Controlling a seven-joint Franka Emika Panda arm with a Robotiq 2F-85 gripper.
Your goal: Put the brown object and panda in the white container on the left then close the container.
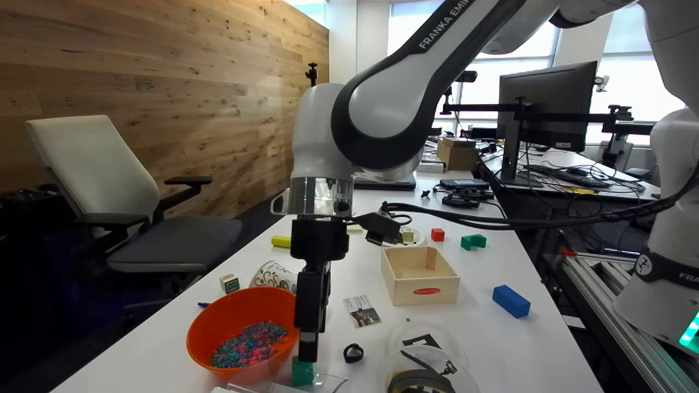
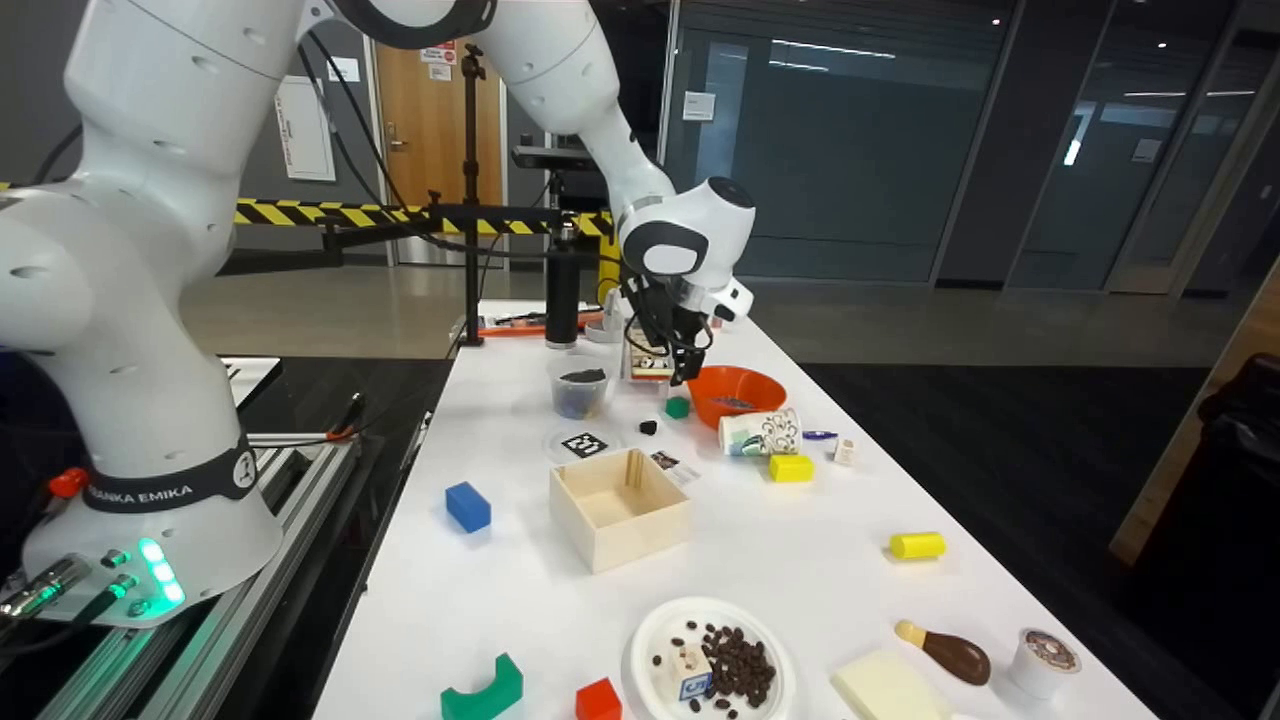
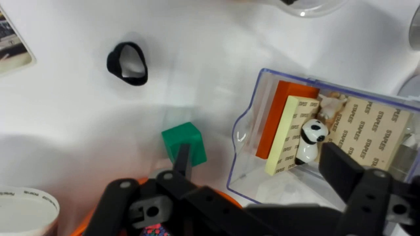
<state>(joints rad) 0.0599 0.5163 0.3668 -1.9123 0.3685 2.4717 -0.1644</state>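
Behind a chair (image 1: 175,240) rises a wood wall (image 1: 164,82); a monitor (image 1: 546,103) stands on a desk (image 1: 647,191) at the back. Over the white table (image 1: 519,349) hangs my claw (image 3: 257,157), near the orange bowl (image 1: 205,322) and its many coloured beads (image 1: 254,346). I have it released: in the wrist view its fingers (image 3: 338,167) stand well apart.

The panda (image 3: 306,152) lies inside a clear bin (image 3: 288,75) with a bluish rim, beside a yellow pad (image 3: 287,139). In the wrist view one finger shows just beside it; whether the two touch, I cannot tell. By the panda's head is a small brown-and-white figure (image 3: 330,106), in the same bin. An orange pad (image 3: 277,119) stands on the far side of the yellow one, and a tan piece (image 3: 364,127) printed STAPLES lies in there too.

My other finger covers part of a green block (image 3: 188,135) there; contact again I cannot make out. A black band (image 3: 113,62) lies on the table near the block, and a card (image 1: 361,311) lies near the band. A patterned cup (image 2: 760,433) lies on its side just beside the bowl, with a yellow block (image 2: 791,468) next to it.

In both exterior views I see a wooden box (image 1: 401,292) and a blue block (image 1: 511,301), set apart from each other. Past the box, a white plate (image 2: 642,650) bears dark beans (image 2: 742,662) and a letter cube (image 2: 690,672); near it lie a red block (image 2: 598,702) and a green arch (image 2: 500,690). In an exterior view a yellow cylinder (image 2: 917,545) lies well apart from the cup.
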